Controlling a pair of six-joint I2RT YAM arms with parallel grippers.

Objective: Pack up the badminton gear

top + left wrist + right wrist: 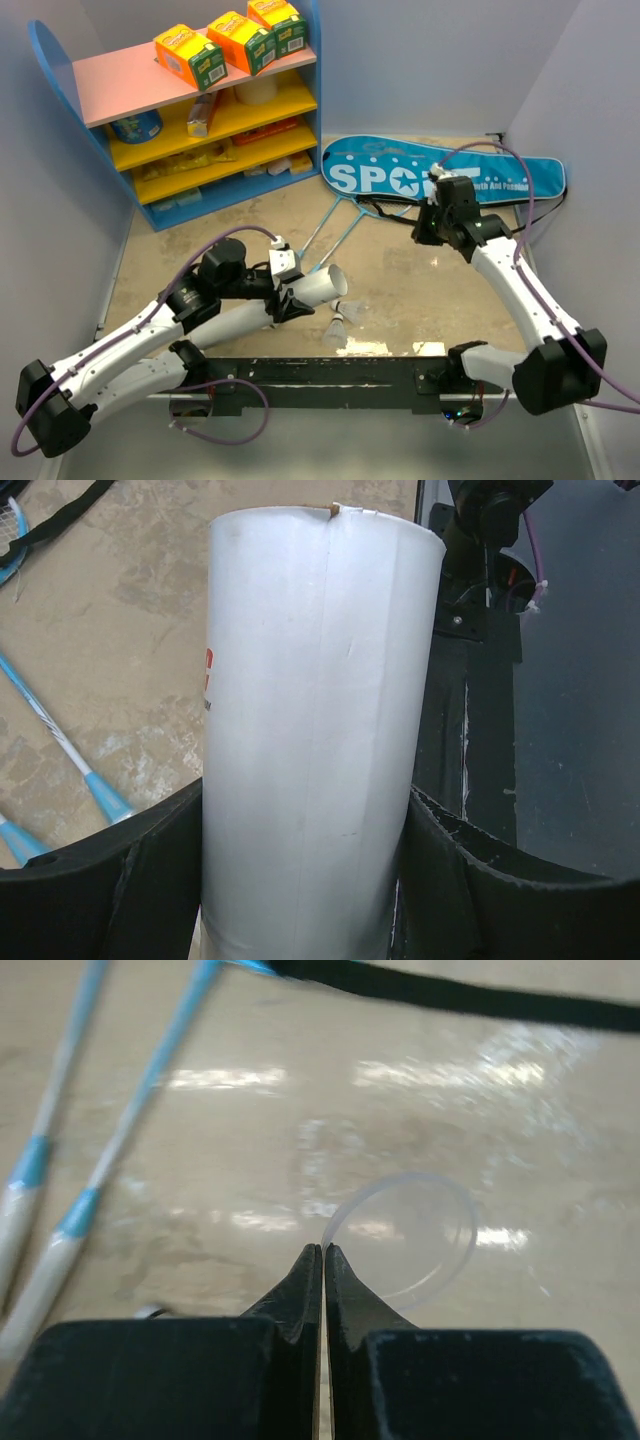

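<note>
Far left, off your work area: blue-sided shelf unit (pixel 115 88) with a pink top and yellow boards. Three orange-green boxes (pixel 240 41) sit on the top board.

Your left gripper (pixel 288 297) is well above the tan tabletop (pixel 420 300), left of centre. Its black fingers (pixel 150 880) are spread wide and clamped on a white cylindrical tube (pixel 322 286), one finger on each side of the tube. The tube lies roughly level and its open mouth points right.

Just below that mouth, two small white feather shuttlecocks lie on the table. One (pixel 346 314) is nearly at the mouth, the other (pixel 333 337) is just below it towards you. They are close together, and neither is inside the tube.

Above the tube, two thin light-blue rackets (pixel 80 1212) with silver-white handles lie side by side on the table. The handles are nearest the tube, and the shafts run up and to the right to the left end of the bag. You can't tell how far the heads go in.

The long blue racket-shaped bag (pixel 400 170) lettered "SPORT" lies flat along the back. A black strap (pixel 450 995) trails along its near edge.

Your right gripper (pixel 428 228) hangs over the bag's near edge. Its tips are pressed together and pinch the rim of a clear round plastic lid (pixel 400 1240), which is off the table.
</note>
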